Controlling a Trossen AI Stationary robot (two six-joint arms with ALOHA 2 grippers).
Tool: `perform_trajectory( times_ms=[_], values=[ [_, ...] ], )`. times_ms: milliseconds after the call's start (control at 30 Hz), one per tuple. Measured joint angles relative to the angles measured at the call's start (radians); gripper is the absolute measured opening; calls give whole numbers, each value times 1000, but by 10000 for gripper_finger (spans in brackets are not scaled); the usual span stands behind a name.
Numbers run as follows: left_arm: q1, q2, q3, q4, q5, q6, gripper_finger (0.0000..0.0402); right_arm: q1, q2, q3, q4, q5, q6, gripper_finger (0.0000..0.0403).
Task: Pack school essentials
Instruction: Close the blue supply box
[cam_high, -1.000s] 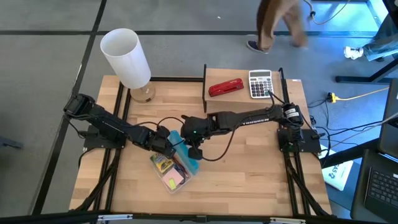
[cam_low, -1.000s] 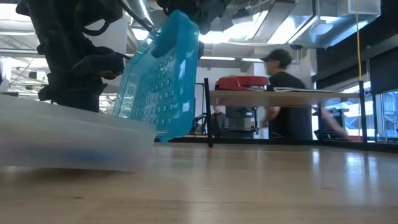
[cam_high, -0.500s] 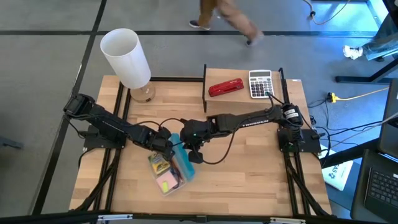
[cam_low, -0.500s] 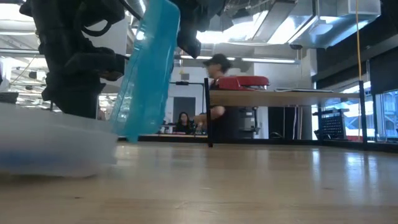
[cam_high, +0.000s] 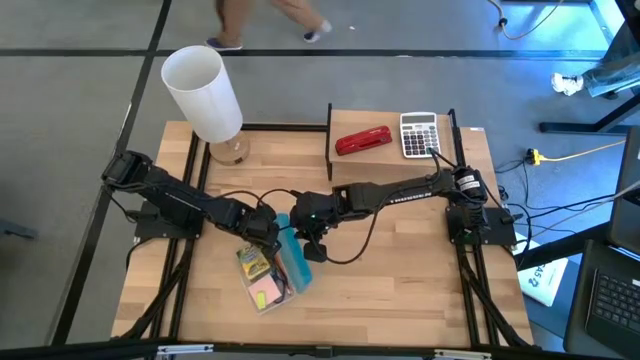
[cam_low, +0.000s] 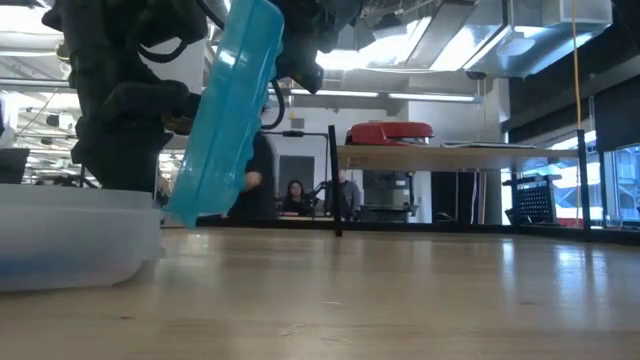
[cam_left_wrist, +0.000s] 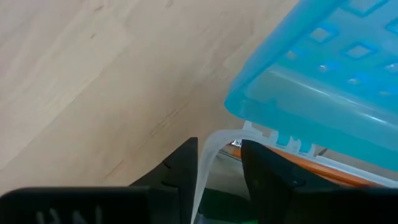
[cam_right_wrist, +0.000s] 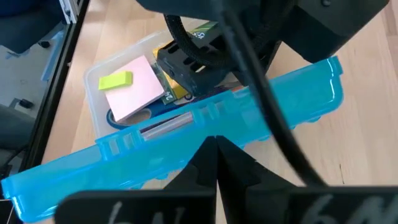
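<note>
Essentials — sticky pad (cam_right_wrist: 134, 87), yellow block (cam_right_wrist: 115, 79), crayon box (cam_high: 254, 263) — are lying in a clear box (cam_high: 262, 280) at the table's (cam_high: 400, 290) front centre. Its blue lid (cam_high: 294, 259) is standing steeper than a second ago, and the box is sitting slightly further left. The right gripper (cam_high: 303, 228) is clamping the lid's edge; the left gripper (cam_left_wrist: 217, 163) is part open astride the box rim. A person (cam_high: 270, 15) is now crossing left beyond the table.

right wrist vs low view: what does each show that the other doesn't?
Only the right wrist view shows inside the clear box: pink sticky-note pad, tiny yellow block, crayon box. Only the low view shows the red stapler on the raised shelf and the lid's steep tilt. Both show the blue lid and the box.
</note>
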Motion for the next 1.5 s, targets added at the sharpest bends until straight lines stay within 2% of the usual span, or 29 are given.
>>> perform_trajectory(
  times_ms=[267,533,900,1167,1333,1500],
  values=[
    [7,-52,0,-12,14,6,115,0,0,0,0,1,-1,4],
    [7,-141,2,-66,-23,7,115,-2,0,0,2,9,-1,4],
    [7,-295,1,-181,-44,-1,116,-2,0,0,2,3,0,4],
    [7,-441,2,-206,-109,14,116,-2,0,0,3,3,2,4],
    [7,-517,52,-186,-175,138,114,-2,0,0,4,3,2,4],
    [9,-529,93,-19,-204,380,113,-2,0,0,3,3,1,4]
  ],
)
